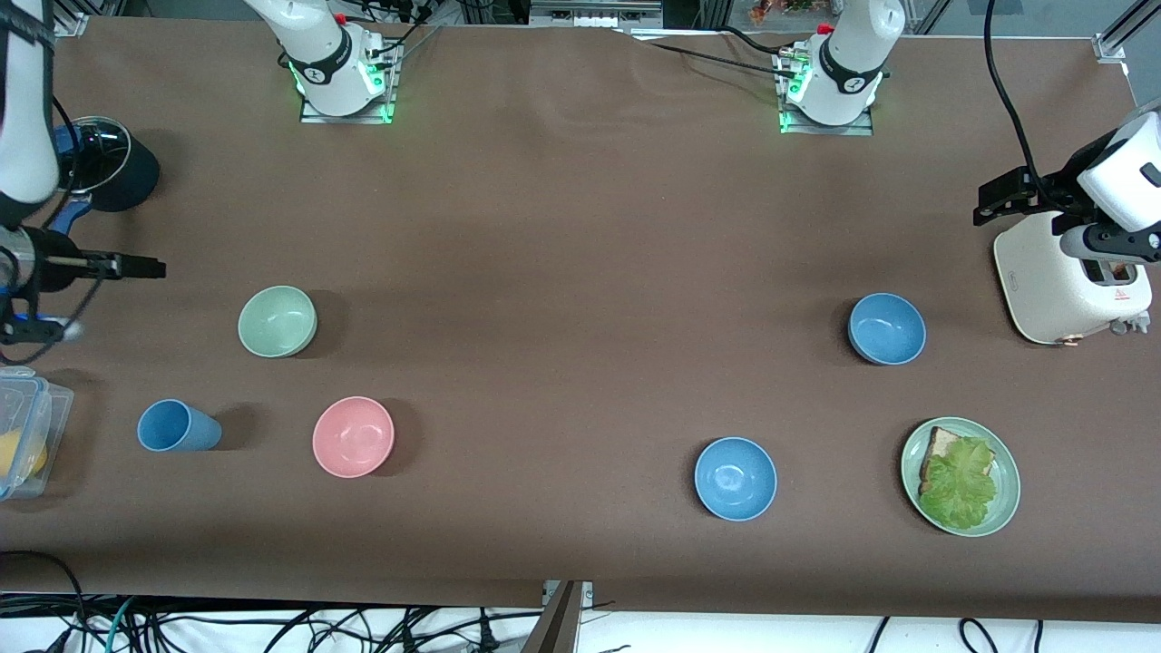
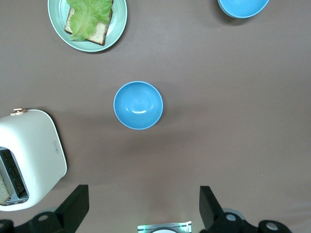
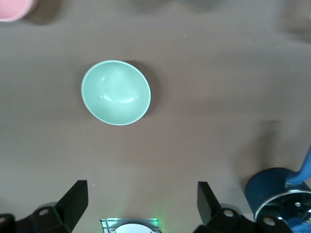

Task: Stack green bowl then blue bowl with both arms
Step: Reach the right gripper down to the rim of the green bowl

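Nearest the front camera on the desk lie the brighter sky-blue bowl and the pink bowl, neither of them my concern. Farther from that camera, the green bowl sits upright and empty toward the right arm's end, and the blue bowl, the more muted one, sits upright and empty toward the left arm's end, beside the toaster. The two are well apart, with bare desk between them. My right gripper hangs over the desk's end next to the green bowl, fingers apart, holding nothing. My left gripper hangs by the toaster close to the blue bowl, fingers apart and likewise empty. Each bowl is round, so no approach axis is favoured. Judgement: the right arm is better placed for the green bowl, the left for the blue. No stacking has begun.
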